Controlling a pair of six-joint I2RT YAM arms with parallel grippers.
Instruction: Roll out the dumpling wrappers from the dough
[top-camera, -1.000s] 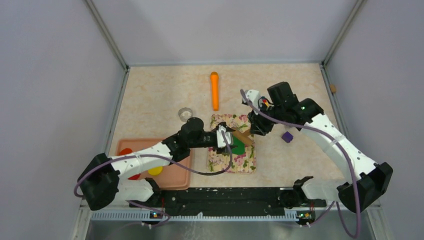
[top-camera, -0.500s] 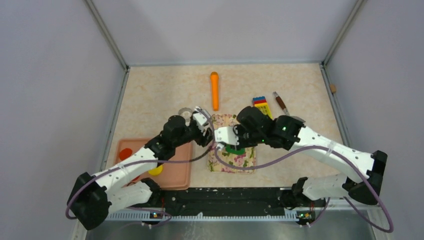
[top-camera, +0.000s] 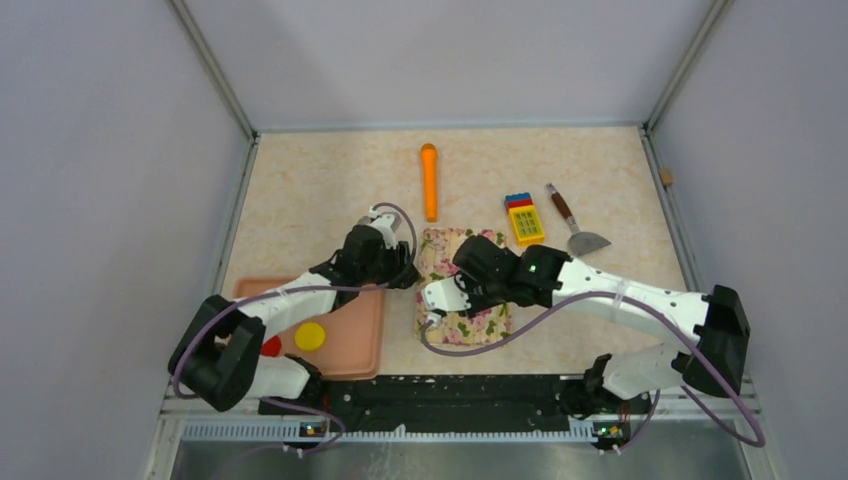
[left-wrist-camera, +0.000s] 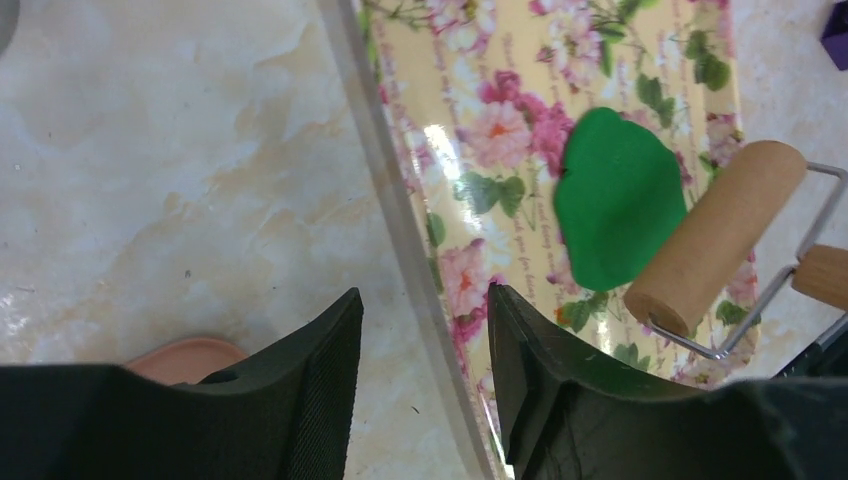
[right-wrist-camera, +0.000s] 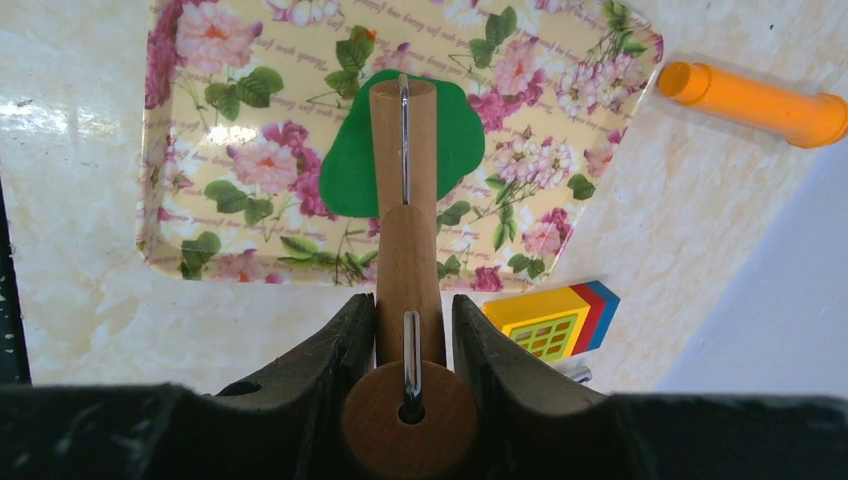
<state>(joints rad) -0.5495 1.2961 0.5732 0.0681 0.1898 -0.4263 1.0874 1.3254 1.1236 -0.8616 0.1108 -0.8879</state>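
The dough (right-wrist-camera: 350, 170) is a flattened dark green piece on the floral mat (right-wrist-camera: 230, 200). A wooden roller (right-wrist-camera: 403, 140) is held above it. My right gripper (right-wrist-camera: 410, 320) is shut on the roller's handle (right-wrist-camera: 408, 270). In the top view my right gripper (top-camera: 440, 293) hangs over the mat (top-camera: 470, 325) and hides the dough. My left gripper (left-wrist-camera: 425, 330) is open and straddles the mat's left rim (left-wrist-camera: 400, 220), beside the dough (left-wrist-camera: 610, 200) and roller (left-wrist-camera: 715, 240). Nothing touches its pads. A yellow wrapper (top-camera: 310, 336) and a red wrapper (top-camera: 270, 347) lie in the pink tray (top-camera: 365, 340).
An orange cylinder (top-camera: 429, 182) lies behind the mat. A coloured toy block (top-camera: 523, 219) and a scraper (top-camera: 575, 228) sit to the right rear. A purple block's corner (left-wrist-camera: 838, 25) shows beyond the mat. Grey walls enclose the table.
My left gripper has drawn back from over the mat to its left edge, and its jaws have narrowed. My right arm has swung left over the mat with the roller, uncovering the toy block and scraper.
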